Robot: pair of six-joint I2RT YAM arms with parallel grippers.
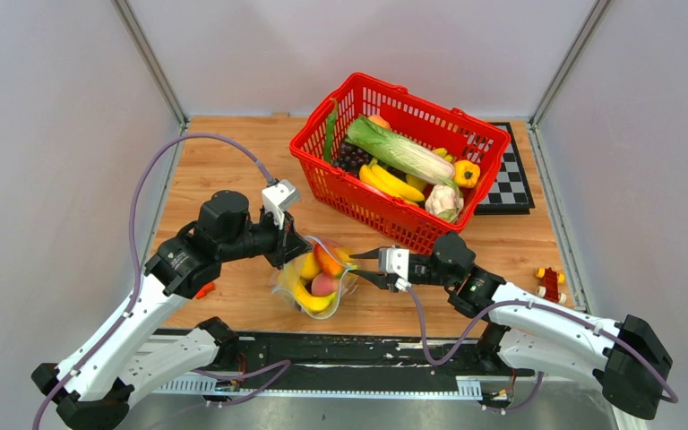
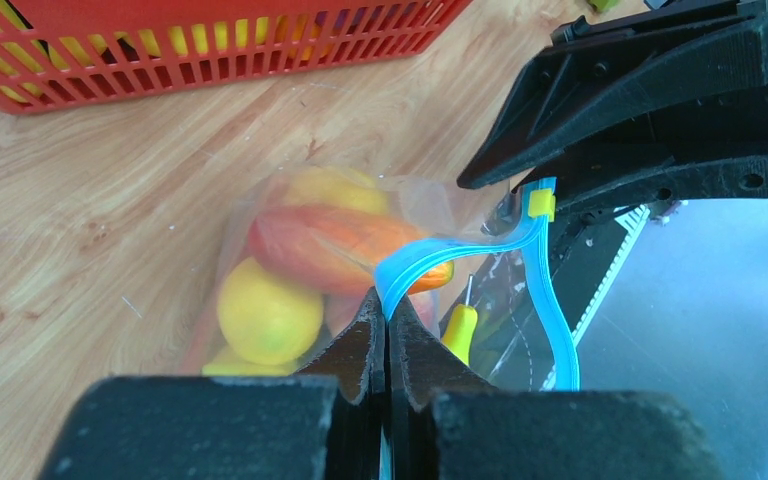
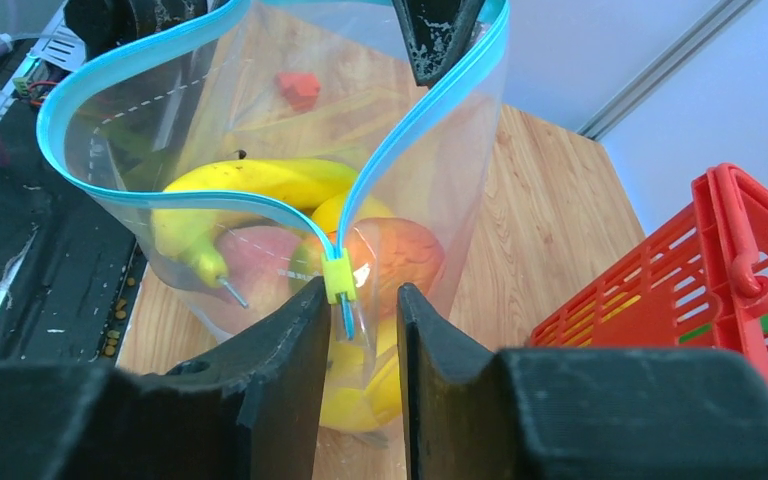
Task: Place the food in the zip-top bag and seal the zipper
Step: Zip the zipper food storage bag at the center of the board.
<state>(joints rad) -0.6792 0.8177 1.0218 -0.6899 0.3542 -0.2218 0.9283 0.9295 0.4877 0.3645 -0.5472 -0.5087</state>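
The clear zip-top bag (image 1: 315, 278) stands on the wooden table between my two grippers, mouth gaping. Inside lie the food pieces: a banana (image 3: 250, 185), a peach (image 3: 395, 250), a red-orange mango and a yellow round fruit (image 2: 268, 315). My left gripper (image 2: 387, 300) is shut partway along the teal zipper (image 2: 550, 300). At one end sits a yellow slider (image 3: 338, 276). My right gripper (image 3: 363, 300) straddles that end, jaws narrowly apart, with the slider close to the left finger and a gap still showing on the other side.
A red basket (image 1: 394, 161) with cabbage, cauliflower, bananas and other toy produce stands just behind the bag. A chessboard (image 1: 511, 179) lies at the back right. Small toy pieces (image 1: 551, 282) rest near the right table edge.
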